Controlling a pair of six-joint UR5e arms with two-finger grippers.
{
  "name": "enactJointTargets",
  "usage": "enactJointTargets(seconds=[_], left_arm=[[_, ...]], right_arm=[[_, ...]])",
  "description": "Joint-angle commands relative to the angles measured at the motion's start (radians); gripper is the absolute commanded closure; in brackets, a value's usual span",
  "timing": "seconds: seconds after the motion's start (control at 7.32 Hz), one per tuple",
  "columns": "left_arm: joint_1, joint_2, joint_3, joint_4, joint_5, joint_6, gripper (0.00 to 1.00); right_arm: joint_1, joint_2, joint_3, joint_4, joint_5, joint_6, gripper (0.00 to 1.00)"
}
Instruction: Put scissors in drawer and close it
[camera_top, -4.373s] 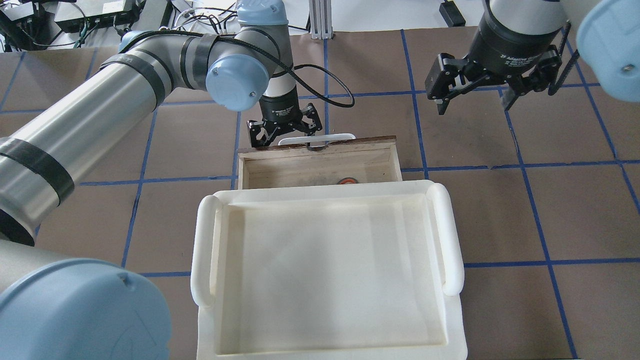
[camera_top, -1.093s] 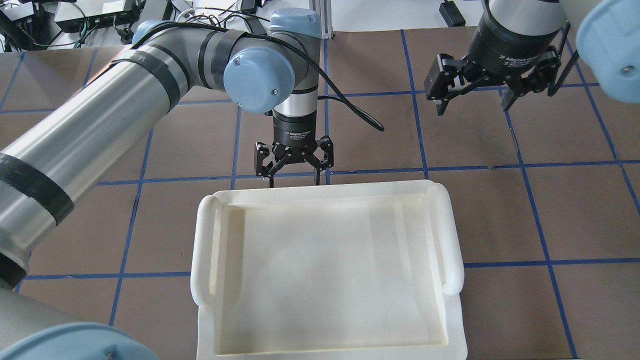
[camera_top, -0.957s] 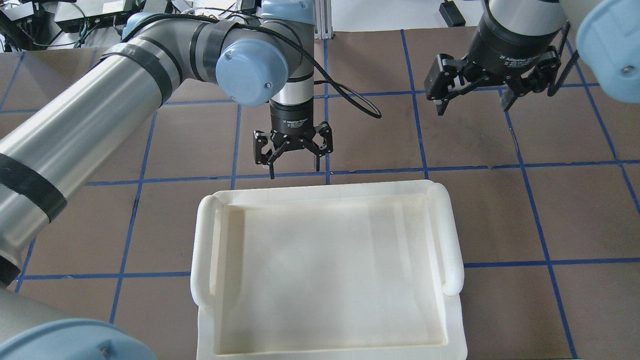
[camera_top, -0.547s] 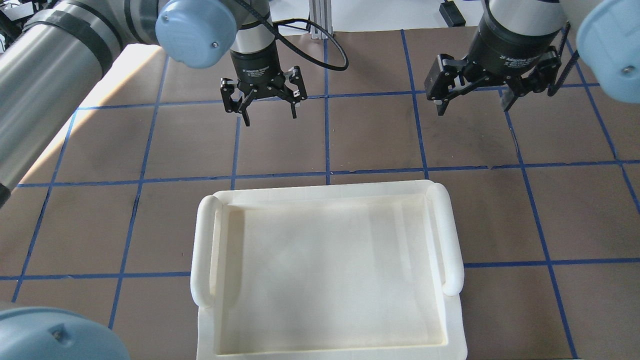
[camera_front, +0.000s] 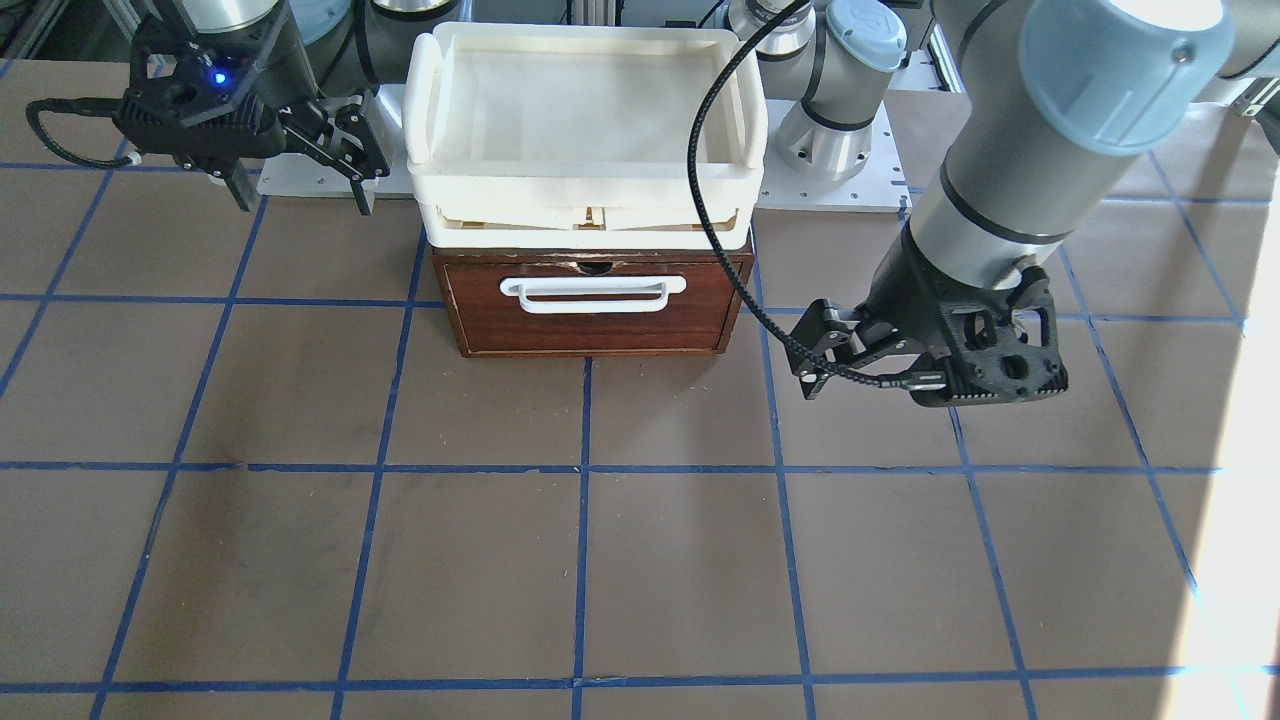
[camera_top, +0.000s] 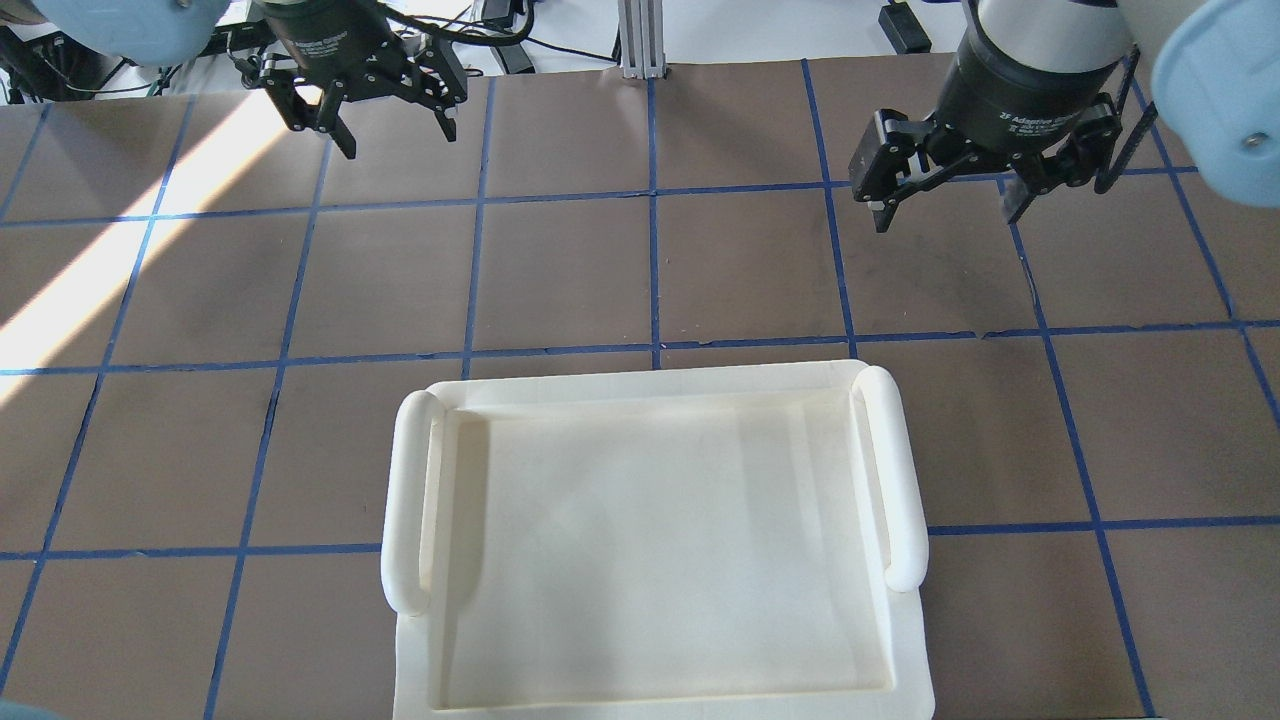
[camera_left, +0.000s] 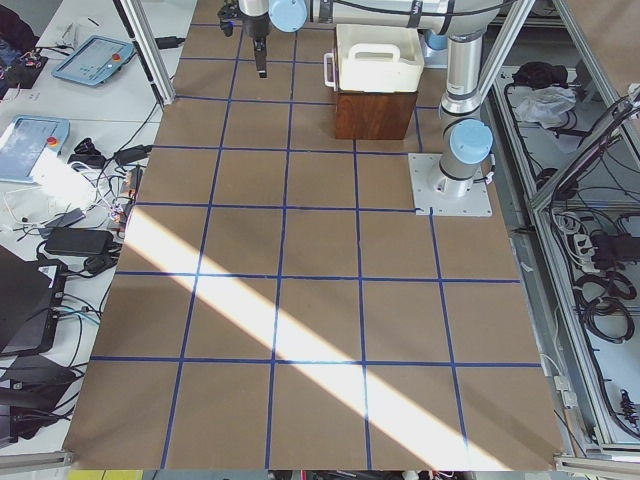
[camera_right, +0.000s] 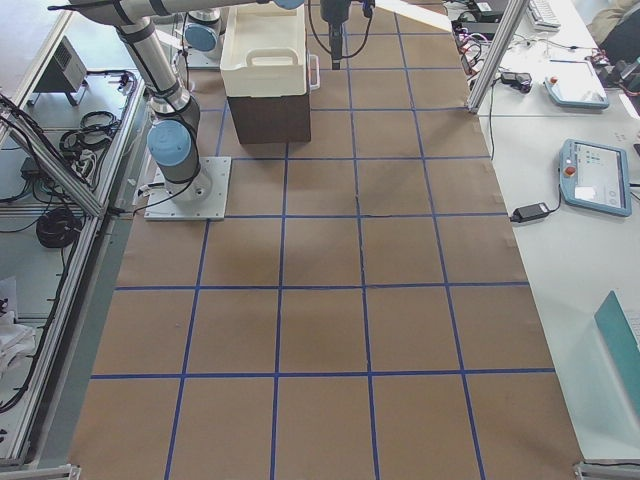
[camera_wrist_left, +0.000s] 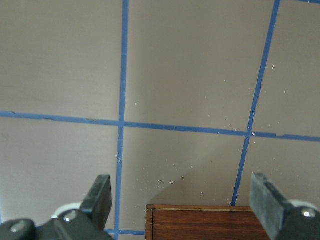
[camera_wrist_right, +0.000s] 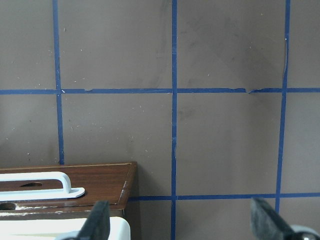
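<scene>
The drawer (camera_front: 593, 300) is pushed fully in under the cream-white tray (camera_front: 420, 100); its dark reddish-brown front and white bar handle (camera_front: 593, 290) face the front camera. The scissors are hidden in every view. My left gripper (camera_top: 397, 140) is open and empty, raised at the table's far left, well away from the drawer. Its wrist view shows a corner of the drawer (camera_wrist_left: 210, 222) between its spread fingers (camera_wrist_left: 100, 195). My right gripper (camera_top: 945, 205) is open and empty, hovering beyond the drawer's right side; its wrist view shows the drawer front (camera_wrist_right: 107, 182).
The cream-white tray (camera_top: 405, 500) sits on top of the drawer case and hides it from overhead. Brown table paper with blue tape grid lines lies all around. The robot base plates (camera_front: 830, 185) stand behind the case. Cables and devices lie past the far edge.
The drawer, open earlier with an orange scissors handle showing inside, has slid shut under the tray. My left gripper then drew back from the handle, up and to the far left. The right gripper stayed still.
</scene>
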Motion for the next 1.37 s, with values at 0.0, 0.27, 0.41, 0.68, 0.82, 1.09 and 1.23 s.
enactJointTargets(seconds=[0.0, 0.27, 0.41, 0.68, 0.82, 1.09, 1.23], left_arm=[[0.045, 0.096, -0.059, -0.010, 0.004, 0.033, 0.00], [0.078, 0.176, -0.159, -0.007, 0.004, 0.046, 0.00], [0.097, 0.202, -0.192, -0.005, 0.007, 0.060, 0.00], [0.105, 0.225, -0.202, -0.013, 0.030, 0.072, 0.00], [0.109, 0.230, -0.205, -0.013, 0.030, 0.071, 0.00], [0.108, 0.233, -0.219, -0.016, 0.030, 0.071, 0.00], [0.108, 0.239, -0.226, -0.016, 0.030, 0.071, 0.00]], right_arm=[[0.000, -0.001, 0.000, 0.000, 0.000, 0.000, 0.00], [0.000, -0.001, 0.000, 0.000, 0.000, 0.000, 0.00], [0.000, -0.001, 0.000, 0.000, 0.000, 0.000, 0.00], [0.000, 0.000, 0.000, 0.000, 0.000, 0.000, 0.00], [0.000, -0.001, 0.000, 0.000, 0.000, 0.000, 0.00], [0.000, 0.000, 0.000, 0.000, 0.000, 0.000, 0.00], [0.000, -0.001, 0.000, 0.000, 0.000, 0.000, 0.00]])
